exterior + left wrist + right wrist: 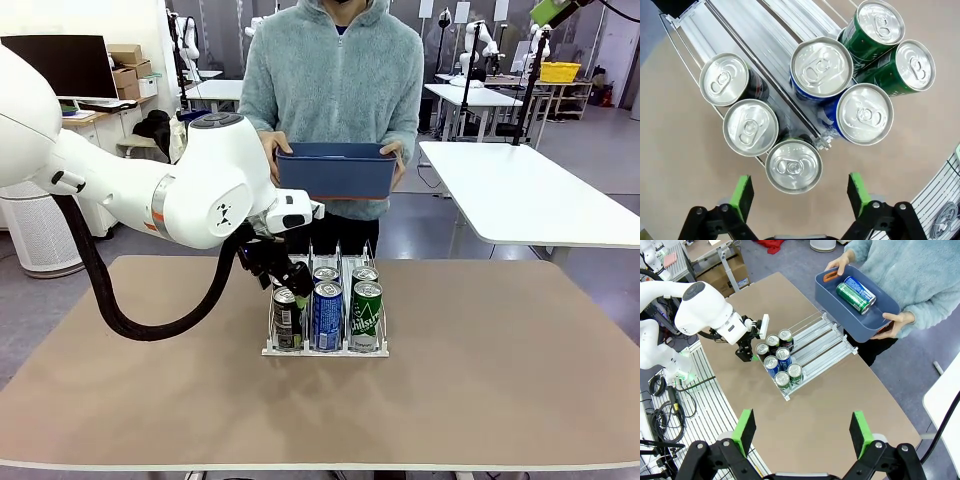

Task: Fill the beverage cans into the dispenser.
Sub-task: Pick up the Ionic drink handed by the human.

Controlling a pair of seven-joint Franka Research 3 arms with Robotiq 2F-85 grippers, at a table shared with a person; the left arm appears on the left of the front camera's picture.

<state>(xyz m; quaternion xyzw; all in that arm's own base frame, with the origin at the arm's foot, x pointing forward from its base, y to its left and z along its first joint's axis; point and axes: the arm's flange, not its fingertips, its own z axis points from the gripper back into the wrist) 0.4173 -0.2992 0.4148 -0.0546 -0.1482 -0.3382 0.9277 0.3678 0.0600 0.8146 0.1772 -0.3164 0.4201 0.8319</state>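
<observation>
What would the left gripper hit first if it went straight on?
Most likely the nearest dark can, just ahead of the open left gripper; it might miss onto the table, since depth is unclear.

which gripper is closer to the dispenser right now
Left. The left gripper hangs open just above the dark cans in the dispenser. The right gripper is open high above the table, well away from it.

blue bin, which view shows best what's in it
Right wrist view: it looks down into the blue bin, where a green can and a blue can lie. The front view gives its side wall; the left wrist view faces the dispenser.
</observation>
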